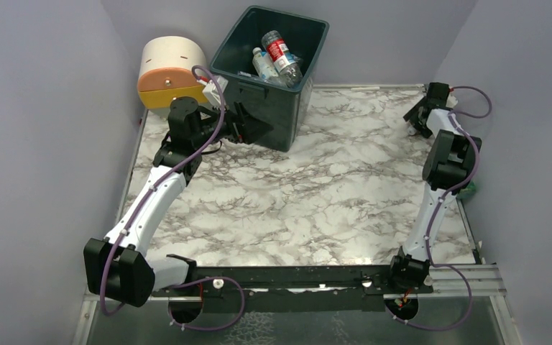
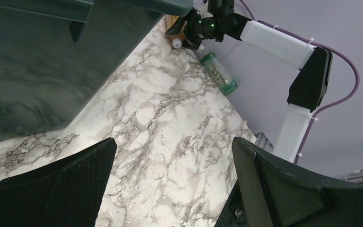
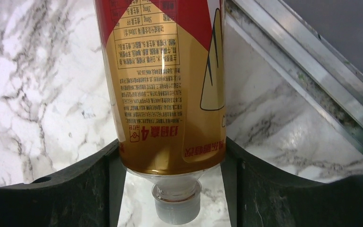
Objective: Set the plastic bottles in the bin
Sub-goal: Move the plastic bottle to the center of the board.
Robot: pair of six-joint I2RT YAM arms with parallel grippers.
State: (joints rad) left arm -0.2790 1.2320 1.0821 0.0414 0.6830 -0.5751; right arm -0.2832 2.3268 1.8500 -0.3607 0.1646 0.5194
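Observation:
The dark green bin (image 1: pixel 273 108) stands at the back of the table, with a few plastic bottles (image 1: pixel 280 54) inside. My left gripper (image 1: pixel 248 126) hovers by its near wall, open and empty (image 2: pixel 172 189). At the far right corner, my right gripper (image 1: pixel 418 115) has its jaws pressed against both sides of a bottle with a gold and red label (image 3: pixel 165 94). That bottle lies on the marble with its grey cap toward the wrist (image 3: pixel 171 156). A green bottle (image 2: pixel 219 73) lies along the right wall, just behind the right arm.
A cream, orange and yellow drawer unit (image 1: pixel 169 72) sits left of the bin. A metal rail (image 3: pixel 312 61) runs along the table's right edge beside the gripped bottle. Purple walls enclose the marble table (image 1: pixel 316 187).

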